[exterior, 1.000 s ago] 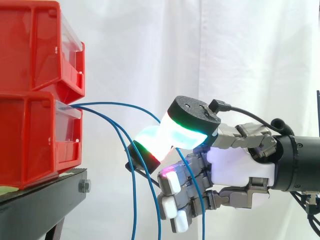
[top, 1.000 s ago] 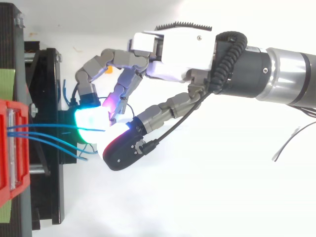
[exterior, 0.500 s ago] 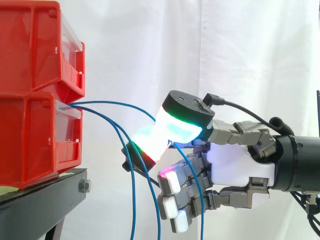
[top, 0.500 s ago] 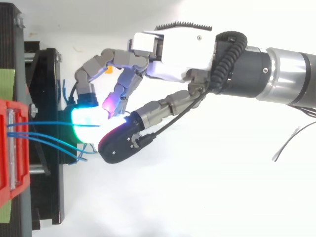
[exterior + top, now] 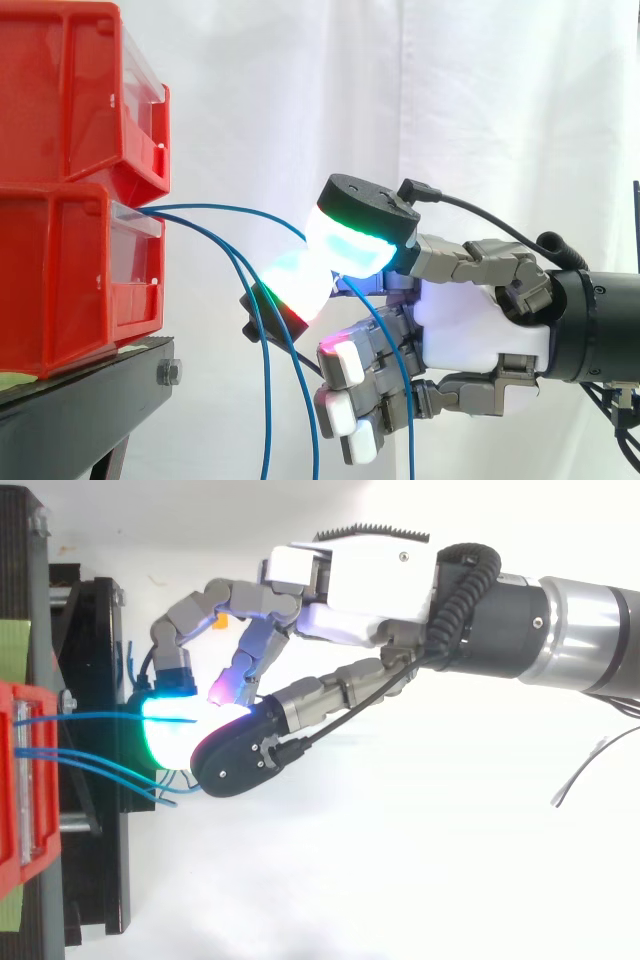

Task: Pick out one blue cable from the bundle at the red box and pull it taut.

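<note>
**Hand pinches 1 blue cable beside the red bins**

In the side view the hand [image 5: 480, 322] reaches in from the right, and its thumb and 1 finger are closed together on a blue cable [image 5: 230, 209]. The cable is caught between their glowing pads [image 5: 350, 250], which shine white, cyan and green. The remaining fingers are curled under the palm and hold nothing, with white and magenta tips.

The pinched cable leaves the front of the lower red bin [image 5: 60, 270], rises in a gentle arc to the pinch, then drops down past the palm. Seen from above, it runs almost straight from the bin to the pads. 2 other blue cables [image 5: 266, 400] come out of the same bin and hang loose below the hand.

An upper red bin [image 5: 70, 90] sits on the lower one, both on a black stand [image 5: 90, 390] before a white curtain [image 5: 300, 100]
</note>
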`<action>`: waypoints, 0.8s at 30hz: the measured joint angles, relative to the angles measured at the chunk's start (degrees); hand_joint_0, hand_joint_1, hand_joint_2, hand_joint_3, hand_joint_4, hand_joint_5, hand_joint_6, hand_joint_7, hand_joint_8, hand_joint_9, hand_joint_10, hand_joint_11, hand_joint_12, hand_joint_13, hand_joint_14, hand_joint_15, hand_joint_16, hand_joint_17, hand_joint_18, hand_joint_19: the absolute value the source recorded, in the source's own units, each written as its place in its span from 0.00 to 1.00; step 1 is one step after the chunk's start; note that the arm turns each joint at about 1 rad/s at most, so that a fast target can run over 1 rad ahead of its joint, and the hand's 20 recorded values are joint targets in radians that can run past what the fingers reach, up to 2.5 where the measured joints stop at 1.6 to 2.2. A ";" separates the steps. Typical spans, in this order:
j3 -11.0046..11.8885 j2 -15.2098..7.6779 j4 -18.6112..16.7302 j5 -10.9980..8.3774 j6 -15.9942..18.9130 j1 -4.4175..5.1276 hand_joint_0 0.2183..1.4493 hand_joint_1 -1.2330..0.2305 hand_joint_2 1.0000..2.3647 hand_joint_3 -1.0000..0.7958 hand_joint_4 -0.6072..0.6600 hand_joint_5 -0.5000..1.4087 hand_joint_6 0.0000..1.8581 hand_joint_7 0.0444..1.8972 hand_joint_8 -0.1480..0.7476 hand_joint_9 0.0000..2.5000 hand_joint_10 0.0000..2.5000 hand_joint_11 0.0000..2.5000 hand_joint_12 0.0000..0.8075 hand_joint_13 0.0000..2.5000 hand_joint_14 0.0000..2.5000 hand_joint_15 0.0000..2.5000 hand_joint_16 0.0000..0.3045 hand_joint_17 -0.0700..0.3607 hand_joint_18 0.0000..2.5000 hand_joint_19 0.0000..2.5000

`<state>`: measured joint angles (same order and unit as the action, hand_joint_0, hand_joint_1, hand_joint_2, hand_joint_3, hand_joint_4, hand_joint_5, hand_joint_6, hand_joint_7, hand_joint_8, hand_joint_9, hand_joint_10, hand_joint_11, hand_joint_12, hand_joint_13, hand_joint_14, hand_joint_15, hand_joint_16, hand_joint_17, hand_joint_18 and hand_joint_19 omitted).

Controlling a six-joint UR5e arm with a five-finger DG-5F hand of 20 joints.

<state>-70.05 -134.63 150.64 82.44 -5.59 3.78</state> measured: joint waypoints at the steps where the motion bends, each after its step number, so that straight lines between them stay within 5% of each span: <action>1: 0.00 -0.01 0.00 0.00 0.01 0.00 0.30 0.56 0.01 0.45 0.49 0.18 0.46 0.52 0.53 0.46 0.01 0.27 0.49 0.42 0.01 0.23 0.18 0.45 0.37 0.23; 16: 0.00 -0.01 0.15 0.00 0.05 -0.07 0.29 0.54 0.01 0.44 0.51 0.18 0.45 0.53 0.53 0.46 0.01 0.27 0.49 0.42 0.01 0.23 0.18 0.46 0.37 0.23; 24: 0.00 -0.02 0.24 0.00 0.05 -0.09 0.24 0.54 0.00 0.31 0.50 0.19 0.43 0.54 0.51 0.45 0.01 0.28 0.48 0.41 0.01 0.24 0.17 0.44 0.36 0.24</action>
<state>-70.05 -134.64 150.89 82.44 -5.54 3.69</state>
